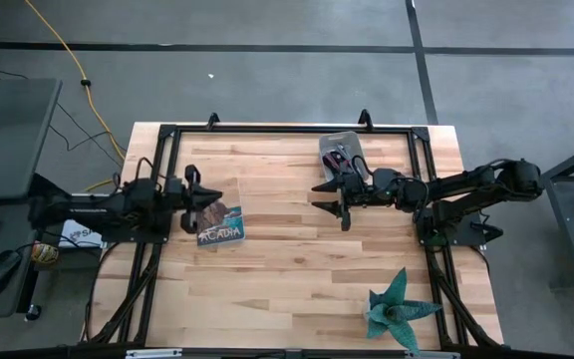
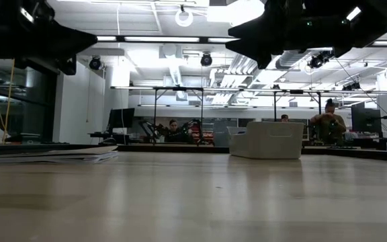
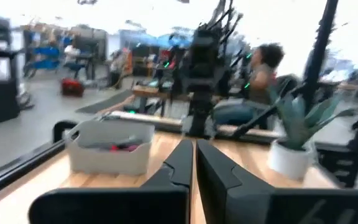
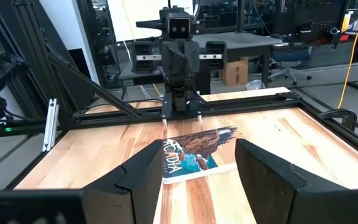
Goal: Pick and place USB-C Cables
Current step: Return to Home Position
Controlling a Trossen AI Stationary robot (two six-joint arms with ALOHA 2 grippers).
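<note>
Lying coiled in the white bin (image 1: 359,142), the USB-C Cables (image 1: 335,156) look light and floppy; you'd pinch a bundled loop. Your right pincer (image 1: 322,196) gapes empty beside the bin; your left pincer (image 1: 212,197) sits closed, empty, by the book (image 1: 223,227).

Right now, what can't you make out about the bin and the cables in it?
- Low view: the white bin's wall hides its contents, so there is no cable count.
- High view: the cables are a tangle too small to separate.
- Left wrist view: only a reddish streak shows inside.
</note>
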